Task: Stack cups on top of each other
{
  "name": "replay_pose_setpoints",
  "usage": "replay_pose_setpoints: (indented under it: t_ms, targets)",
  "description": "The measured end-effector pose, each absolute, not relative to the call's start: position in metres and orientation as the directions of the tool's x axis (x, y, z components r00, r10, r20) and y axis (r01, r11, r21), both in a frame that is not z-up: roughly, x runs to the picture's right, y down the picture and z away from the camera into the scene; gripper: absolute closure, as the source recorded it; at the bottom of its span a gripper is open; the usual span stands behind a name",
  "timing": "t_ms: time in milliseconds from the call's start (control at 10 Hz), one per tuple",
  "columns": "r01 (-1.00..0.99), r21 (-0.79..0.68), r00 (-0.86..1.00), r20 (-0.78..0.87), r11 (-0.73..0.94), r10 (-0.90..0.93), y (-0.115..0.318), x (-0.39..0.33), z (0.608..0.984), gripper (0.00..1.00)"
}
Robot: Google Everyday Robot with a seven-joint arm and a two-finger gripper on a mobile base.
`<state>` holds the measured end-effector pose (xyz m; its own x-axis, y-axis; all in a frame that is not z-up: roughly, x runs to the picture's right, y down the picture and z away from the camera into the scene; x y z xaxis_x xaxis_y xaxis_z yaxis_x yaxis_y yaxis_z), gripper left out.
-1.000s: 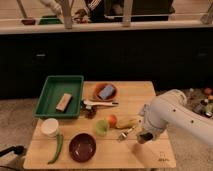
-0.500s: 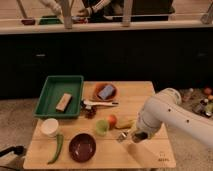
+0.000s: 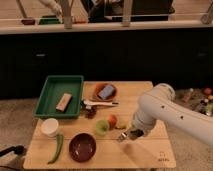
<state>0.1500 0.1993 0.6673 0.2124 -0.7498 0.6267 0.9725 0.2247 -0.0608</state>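
The light-green cup (image 3: 102, 127) stands upright on the wooden table (image 3: 150, 150), near its middle. A small dark shiny object (image 3: 90, 113), apparently a bunch of grapes, sits up and to the left of it, beside a spoon. My gripper (image 3: 125, 136) hangs well above the table just right of the green cup, at the end of my white arm (image 3: 160, 107), which reaches in from the right. It is a little apart from the cup and from the fruit next to it.
A green tray (image 3: 50, 107) holds a brown block at back left. An orange plate with a blue sponge (image 3: 106, 92) is at the back. A white container (image 3: 50, 127), a green pepper (image 3: 57, 147) and a dark red bowl (image 3: 82, 146) are at front left. An orange fruit (image 3: 113, 120) and a banana (image 3: 121, 125) lie by the gripper.
My arm has swung a little to the left over the table. The gripper has risen a little, near the green cup. No object has moved.
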Motion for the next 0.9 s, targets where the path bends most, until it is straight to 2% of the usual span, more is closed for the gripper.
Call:
replay_pose_setpoints:
  t_ms: [900]
  targets:
    - [0.959,-0.067,0.264,0.558,0.275,-0.786,0.172,0.186,0.665,0.99]
